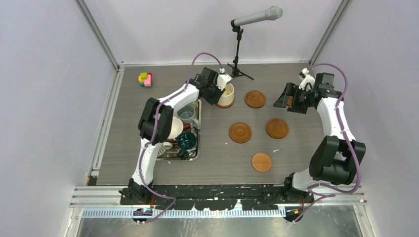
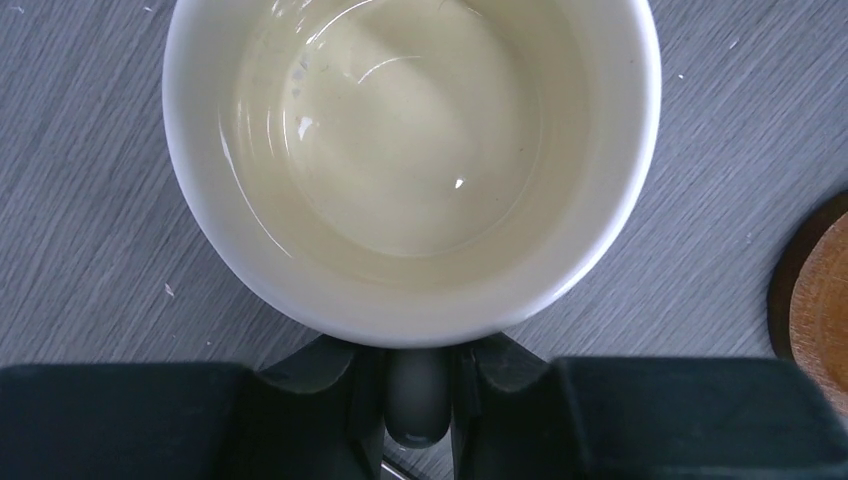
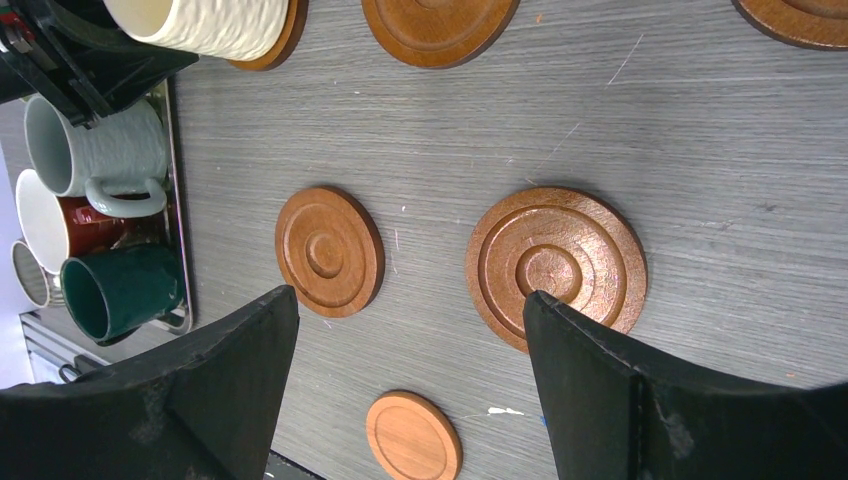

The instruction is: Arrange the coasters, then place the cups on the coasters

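The cream cup (image 1: 226, 95) (image 2: 400, 130) (image 3: 200, 25) stands upright at the back middle of the table, and the edge of one coaster (image 3: 285, 40) shows under it. My left gripper (image 1: 217, 88) (image 2: 418, 375) is shut on the cup's handle, one finger on each side. Several more brown coasters lie bare: one just right of the cup (image 1: 255, 98) (image 2: 820, 300), two mid-table (image 1: 240, 132) (image 1: 277, 128) and a smooth one nearer the front (image 1: 261, 162) (image 3: 412, 435). My right gripper (image 1: 291, 98) (image 3: 410, 297) hangs open above the back right, holding nothing.
A steel tray (image 1: 197, 148) (image 3: 165, 130) on the left holds other cups, among them pale green (image 1: 187, 113), red-brown (image 3: 90, 225) and dark teal (image 1: 187, 140). A microphone stand (image 1: 237, 49) stands behind the cream cup. A coloured block toy (image 1: 145, 79) lies at the back left.
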Controlling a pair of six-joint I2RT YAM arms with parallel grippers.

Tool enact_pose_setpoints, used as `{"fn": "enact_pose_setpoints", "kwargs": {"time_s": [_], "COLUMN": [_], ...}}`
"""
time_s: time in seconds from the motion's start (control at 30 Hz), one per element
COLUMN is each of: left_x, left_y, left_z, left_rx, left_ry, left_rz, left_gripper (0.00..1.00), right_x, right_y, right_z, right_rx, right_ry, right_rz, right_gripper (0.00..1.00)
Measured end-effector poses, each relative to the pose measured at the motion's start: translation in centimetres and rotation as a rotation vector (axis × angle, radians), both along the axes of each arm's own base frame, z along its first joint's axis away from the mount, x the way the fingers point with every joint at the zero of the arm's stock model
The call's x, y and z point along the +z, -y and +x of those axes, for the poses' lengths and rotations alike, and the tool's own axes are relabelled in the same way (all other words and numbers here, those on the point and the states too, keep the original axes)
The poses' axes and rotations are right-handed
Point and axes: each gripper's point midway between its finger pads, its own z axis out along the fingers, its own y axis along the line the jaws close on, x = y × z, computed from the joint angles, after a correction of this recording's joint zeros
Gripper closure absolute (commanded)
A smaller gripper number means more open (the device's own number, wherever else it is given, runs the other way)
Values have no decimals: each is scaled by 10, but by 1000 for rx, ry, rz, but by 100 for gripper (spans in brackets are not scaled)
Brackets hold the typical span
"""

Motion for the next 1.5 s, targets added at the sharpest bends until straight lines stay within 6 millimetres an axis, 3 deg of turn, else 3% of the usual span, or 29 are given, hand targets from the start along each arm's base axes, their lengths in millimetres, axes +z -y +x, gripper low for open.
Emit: {"fn": "enact_pose_setpoints", "kwargs": {"time_s": [0.2,0.4,0.57,0.67,0.83,0.9,1.0,1.13,1.23,1.33,1.5], "left_x": [6,19,37,66,143,173,199,191,173,159,134], "left_y": [0,0,-5,-12,-43,-70,-131,-206,-242,-257,-243], "left_z": [-3,-5,-12,-20,-42,-51,-56,-63,-66,-64,-61], "left_rx": [-3,-1,-5,-8,-4,14,93,189,208,189,112], "left_ry": [-5,4,7,27,100,122,149,117,66,41,-20], "left_rz": [-3,-15,-14,-19,-58,-77,-73,-24,16,46,31], "left_gripper": [48,36,14,2,0,0,0,2,9,15,23], "right_x": [0,0,0,0,0,0,0,0,0,-1,-1], "right_y": [0,0,0,0,-2,-2,-3,-6,-9,-10,-11], "right_z": [0,0,0,0,-1,-2,-3,-4,-5,-5,-5], "right_rx": [0,0,0,1,5,6,9,21,30,36,41], "right_ry": [0,-1,0,-1,-2,-5,-9,-13,-14,-15,-14], "right_rz": [0,1,0,1,8,11,16,16,15,14,11], "right_gripper": [13,13,13,13,13,13,13,13,13,13,13]}}
